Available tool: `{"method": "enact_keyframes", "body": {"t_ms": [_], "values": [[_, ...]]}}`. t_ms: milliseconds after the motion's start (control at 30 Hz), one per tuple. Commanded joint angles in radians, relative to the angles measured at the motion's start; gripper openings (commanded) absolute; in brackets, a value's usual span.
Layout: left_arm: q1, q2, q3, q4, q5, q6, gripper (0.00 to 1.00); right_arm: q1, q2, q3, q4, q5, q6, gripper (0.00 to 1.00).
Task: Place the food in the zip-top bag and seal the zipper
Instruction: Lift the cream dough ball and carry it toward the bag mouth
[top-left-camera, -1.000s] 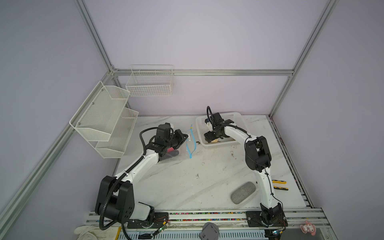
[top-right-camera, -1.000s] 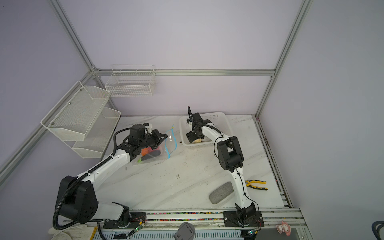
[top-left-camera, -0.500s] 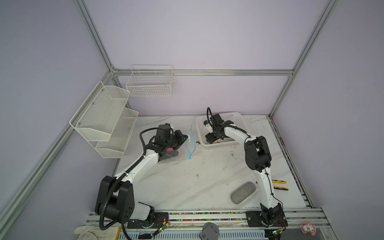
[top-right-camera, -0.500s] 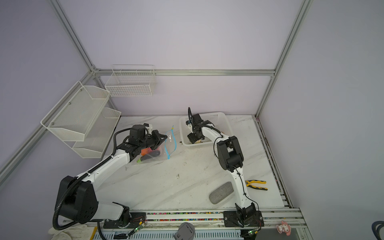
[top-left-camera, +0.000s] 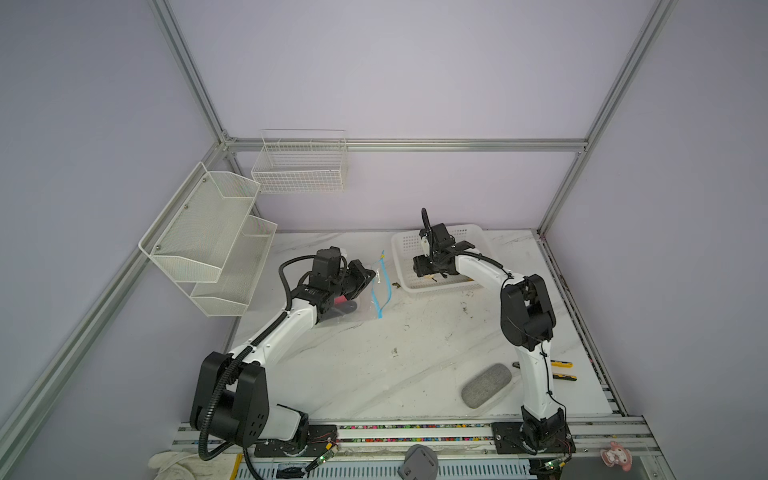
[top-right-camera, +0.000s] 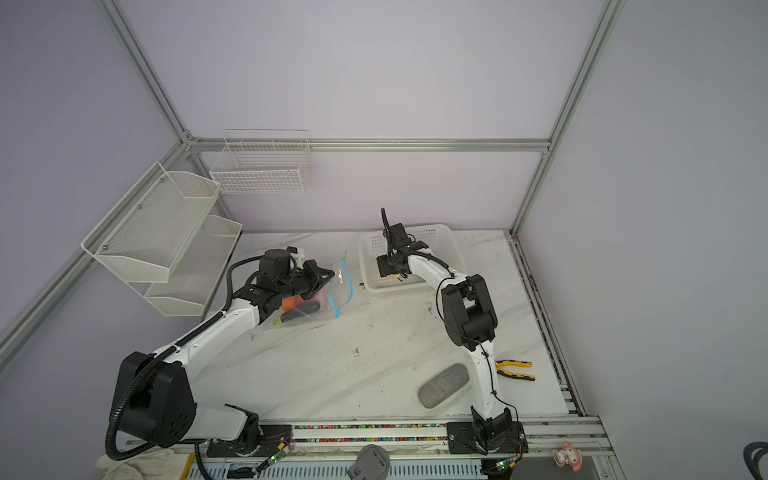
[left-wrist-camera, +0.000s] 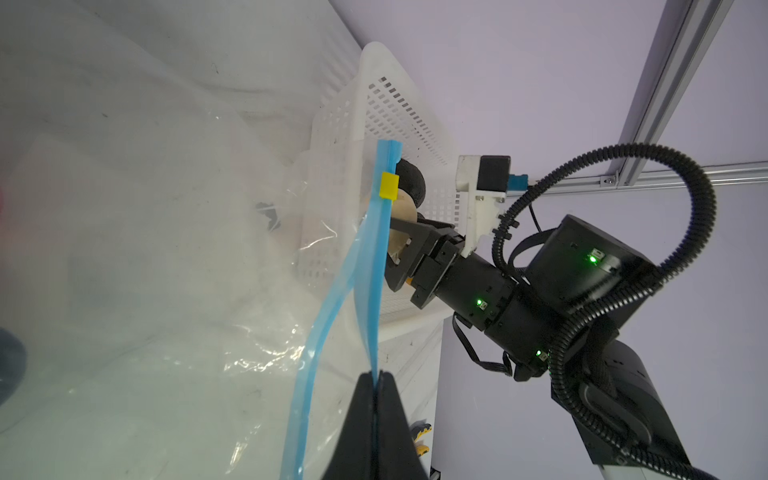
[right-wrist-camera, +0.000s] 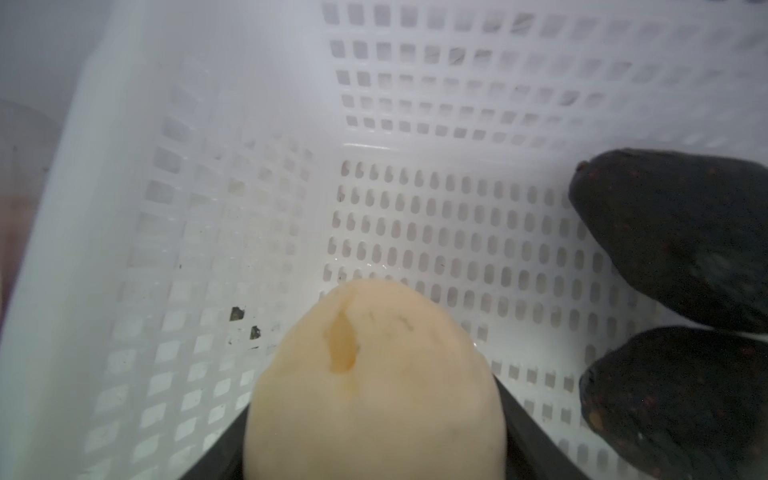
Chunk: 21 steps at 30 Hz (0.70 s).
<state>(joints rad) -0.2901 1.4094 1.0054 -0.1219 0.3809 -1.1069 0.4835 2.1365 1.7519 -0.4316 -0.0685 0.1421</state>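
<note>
Hardly anything had shifted since a second earlier, except that the right gripper (left-wrist-camera: 399, 249) had narrowed its fingers, risen a little and turned. It sat inside the white basket (right-wrist-camera: 415, 104), clamped on the cream piece (right-wrist-camera: 374, 374), with two black pieces (right-wrist-camera: 681, 232) beside it on the basket floor. The left gripper (left-wrist-camera: 376, 386) was pinched tight on the blue zipper (left-wrist-camera: 379, 249), holding the mouth of the clear bag (top-right-camera: 322, 297) up off the table (top-left-camera: 415, 353). An orange piece (top-right-camera: 291, 302), a dark piece (top-right-camera: 305, 309) and a pink piece (top-left-camera: 340, 298) lay inside the bag.
</note>
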Motion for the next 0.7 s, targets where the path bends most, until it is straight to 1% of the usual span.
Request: {"method": "enact_keyframes", "body": {"t_ms": [0, 167, 200, 267, 467, 567, 667], "values": [[0.006, -0.029, 0.013, 0.021, 0.004, 0.025, 0.0, 0.004, -0.1, -0.084, 0.209, 0.053, 0.247, 0.69], [0.007, -0.033, 0.007, 0.024, -0.001, 0.024, 0.0, 0.005, -0.164, -0.205, 0.383, 0.016, 0.422, 0.67], [0.006, -0.033, 0.007, 0.024, -0.005, 0.023, 0.0, 0.005, -0.172, -0.228, 0.417, -0.009, 0.453, 0.66], [0.007, -0.034, 0.008, 0.025, -0.008, 0.024, 0.0, 0.006, -0.186, -0.253, 0.45, -0.027, 0.492, 0.65], [0.006, -0.024, 0.015, 0.031, -0.007, 0.024, 0.0, 0.008, -0.233, -0.347, 0.553, -0.129, 0.617, 0.64], [0.007, -0.019, 0.02, 0.032, -0.007, 0.025, 0.0, 0.01, -0.271, -0.391, 0.586, -0.145, 0.677, 0.64], [0.008, -0.01, 0.03, 0.036, -0.006, 0.024, 0.0, 0.022, -0.323, -0.453, 0.647, -0.127, 0.739, 0.63]]}}
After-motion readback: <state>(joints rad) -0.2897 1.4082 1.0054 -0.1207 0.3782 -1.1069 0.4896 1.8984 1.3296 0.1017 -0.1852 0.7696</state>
